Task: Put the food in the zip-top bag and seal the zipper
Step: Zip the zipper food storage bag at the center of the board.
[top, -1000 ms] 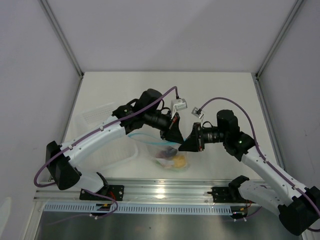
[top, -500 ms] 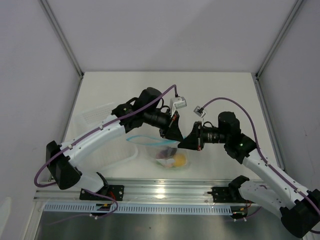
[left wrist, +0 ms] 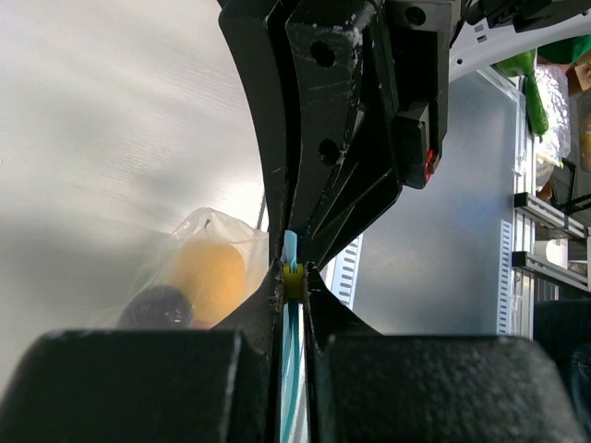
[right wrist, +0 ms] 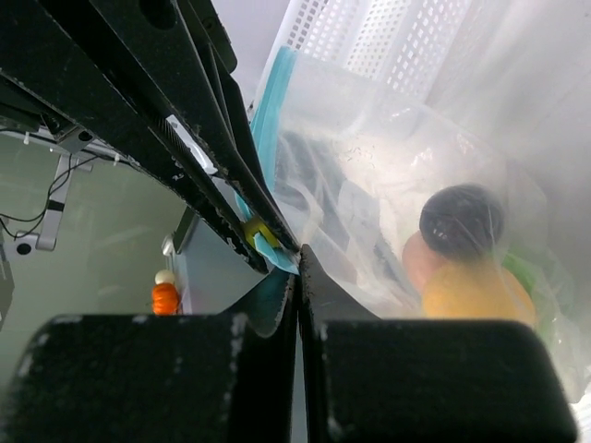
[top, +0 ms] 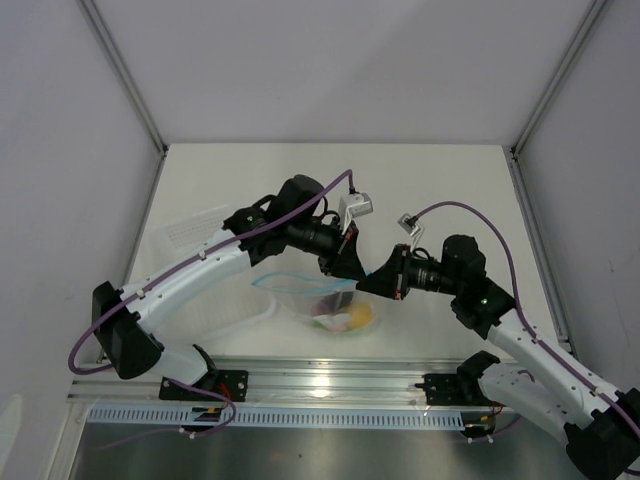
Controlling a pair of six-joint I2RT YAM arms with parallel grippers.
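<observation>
The crinkly clear plastic zip-top bag (top: pixel 335 312) is lying low in the centre of the top view. It is holding the toy food: a yellow piece (right wrist: pixel 476 297), a dark purple one (right wrist: pixel 462 220), a pink one (right wrist: pixel 423 260) and a sliver of green (right wrist: pixel 545 281). Its thin light blue zipper strip (right wrist: pixel 268 120) is running left, about level, from the two tools. The left gripper (left wrist: pixel 294 291) is clenching that strip. The right gripper (right wrist: pixel 297 277), tip to tip with it, is pressed fully together, seemingly nipping the strip's very end.

That end hold is looking marginal, so a pull could be slipping the strip free. With the tools crowding each other, the fingers risk colliding. Any unmated stretch may be letting food spill, and the white perforated plastic basket (right wrist: pixel 369 37) just beside the bag could be snagging it.

No brand, label or writing is showing legibly.
</observation>
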